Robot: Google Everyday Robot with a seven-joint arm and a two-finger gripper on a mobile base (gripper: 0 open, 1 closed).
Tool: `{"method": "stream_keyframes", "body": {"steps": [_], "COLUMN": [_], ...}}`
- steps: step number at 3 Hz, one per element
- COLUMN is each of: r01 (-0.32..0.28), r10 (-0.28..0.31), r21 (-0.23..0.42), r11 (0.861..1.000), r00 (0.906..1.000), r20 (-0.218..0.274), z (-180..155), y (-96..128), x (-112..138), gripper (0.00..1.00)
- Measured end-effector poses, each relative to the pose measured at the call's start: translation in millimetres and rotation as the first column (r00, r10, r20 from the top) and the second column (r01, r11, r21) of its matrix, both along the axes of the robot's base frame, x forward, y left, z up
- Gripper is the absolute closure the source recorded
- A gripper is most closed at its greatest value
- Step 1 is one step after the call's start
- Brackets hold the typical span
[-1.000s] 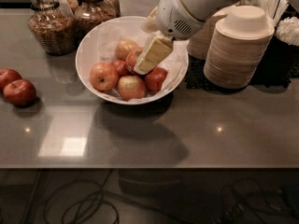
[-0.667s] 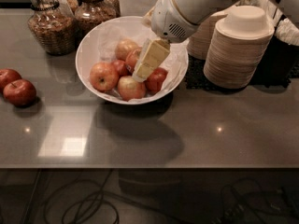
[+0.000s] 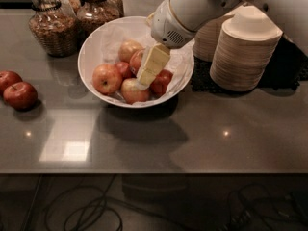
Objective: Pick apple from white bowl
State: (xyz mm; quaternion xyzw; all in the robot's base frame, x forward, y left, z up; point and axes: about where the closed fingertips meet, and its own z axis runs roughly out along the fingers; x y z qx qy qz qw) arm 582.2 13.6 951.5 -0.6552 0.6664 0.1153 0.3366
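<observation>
While the white bowl [image 3: 96, 47] and its fruit lie just as they did a second ago, toward the far edge of the worktop and a little left of its middle, the gripper [image 3: 144, 78] has sunk deeper into the bowl and slid slightly toward the near rim. Its cream tip now sits at the top of the apple [image 3: 131, 93], the reddish-orange one at the near side of the heap, with a dark red apple [image 3: 162, 82] just beside it on the right. That reads as the final approach: nothing is lifted yet, and every fruit still rests on the crinkled paper [image 3: 180, 64]. The gripper is fully open, so the apple is not yet held. The arm [image 3: 192, 8] comes in from the far right corner, above the stacked beige bowls [image 3: 243, 57], and slants down and leftward, its wrist hanging over the bowl's far right rim.
</observation>
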Motion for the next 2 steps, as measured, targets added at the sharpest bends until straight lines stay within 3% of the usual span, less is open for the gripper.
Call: {"method": "stream_keyframes", "body": {"steps": [2], "r01": [0.011], "r10": [-0.01], "r21": [0.019], "r11": [1.0], "r00": [0.9988], "r20": [-0.047], "z": [-23.8], "y": [2.9], "x": [17.5], "gripper": [0.0]}}
